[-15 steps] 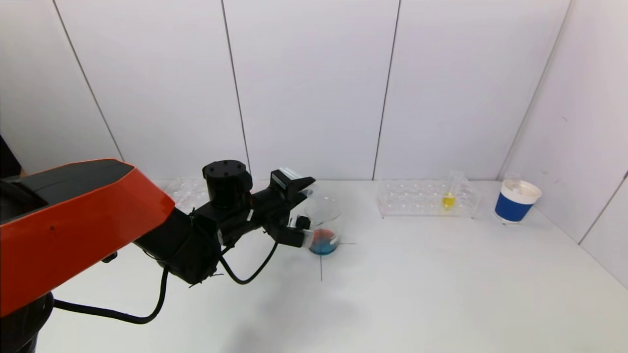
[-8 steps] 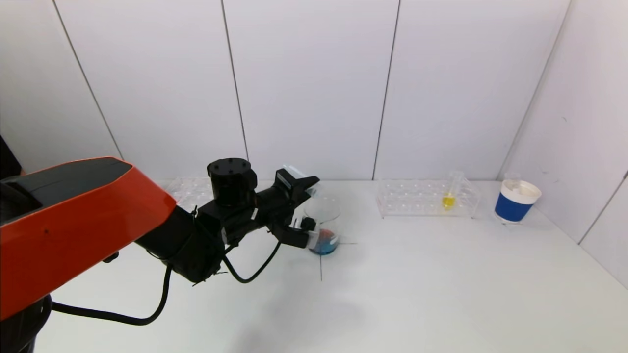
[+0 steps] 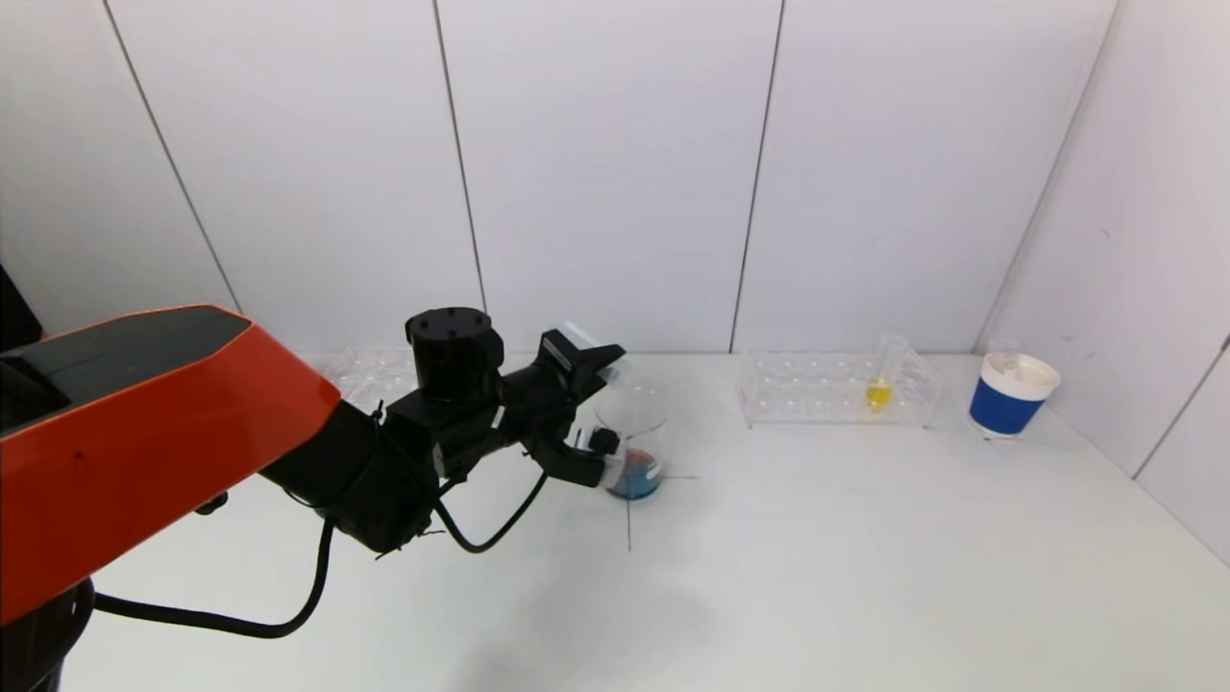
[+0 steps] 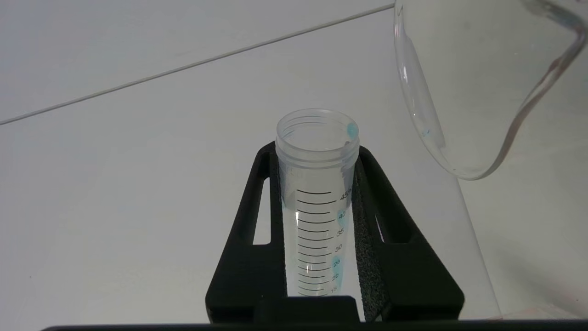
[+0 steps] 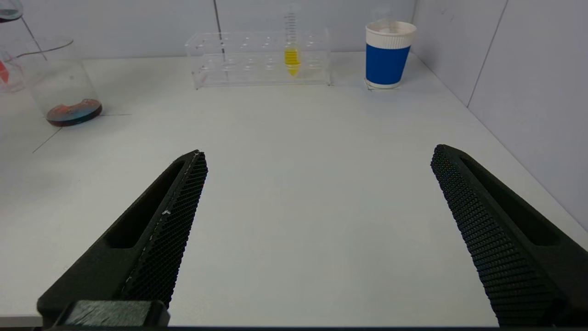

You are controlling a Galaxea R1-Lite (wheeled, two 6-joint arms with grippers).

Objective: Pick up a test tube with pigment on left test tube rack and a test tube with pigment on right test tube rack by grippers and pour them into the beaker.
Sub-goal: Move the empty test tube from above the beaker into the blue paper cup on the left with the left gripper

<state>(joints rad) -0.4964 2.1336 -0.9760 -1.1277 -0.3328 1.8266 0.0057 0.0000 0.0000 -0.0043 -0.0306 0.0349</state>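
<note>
My left gripper (image 3: 591,461) (image 4: 317,151) is shut on a clear graduated test tube (image 4: 317,207) (image 3: 607,465). The tube holds only a few blue drops, and its mouth is beside the glass beaker (image 3: 632,432) (image 4: 459,92). Blue and red pigment lies in the beaker's bottom (image 5: 73,112). The right test tube rack (image 3: 836,389) (image 5: 239,59) holds a test tube with yellow pigment (image 3: 879,389) (image 5: 292,57). My left arm partly hides the left test tube rack (image 3: 370,375). My right gripper (image 5: 319,154) is open and empty over the near table, out of the head view.
A blue and white paper cup (image 3: 1009,394) (image 5: 388,53) stands at the back right, close to the side wall. White wall panels close the table at the back and on the right. A black cable hangs under my left arm.
My left gripper, still holding the tube, has risen slightly and drifted a little toward the beaker. Nothing else has moved.
</note>
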